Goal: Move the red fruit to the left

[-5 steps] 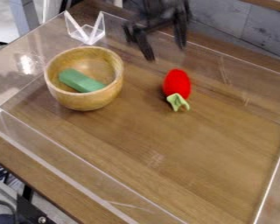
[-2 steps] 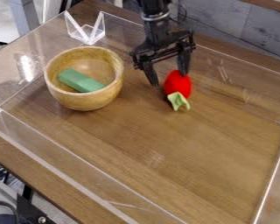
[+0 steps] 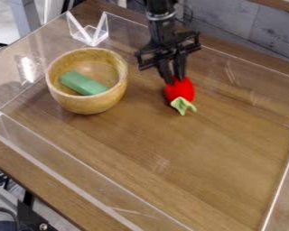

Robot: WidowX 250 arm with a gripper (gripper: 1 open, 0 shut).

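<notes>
The fruit is lying right of centre on the table, stem pointing near-right. My gripper is pinching its far end, fingers drawn in tight. To the left a bowl is sitting well apart, holding a green block. Clear walls are ringing the table.

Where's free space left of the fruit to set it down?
Bare wood between the wooden bowl and the red fruit is narrow. The wide free patch is the tabletop in front of both. Gripper crowds the fruit's top.
</notes>
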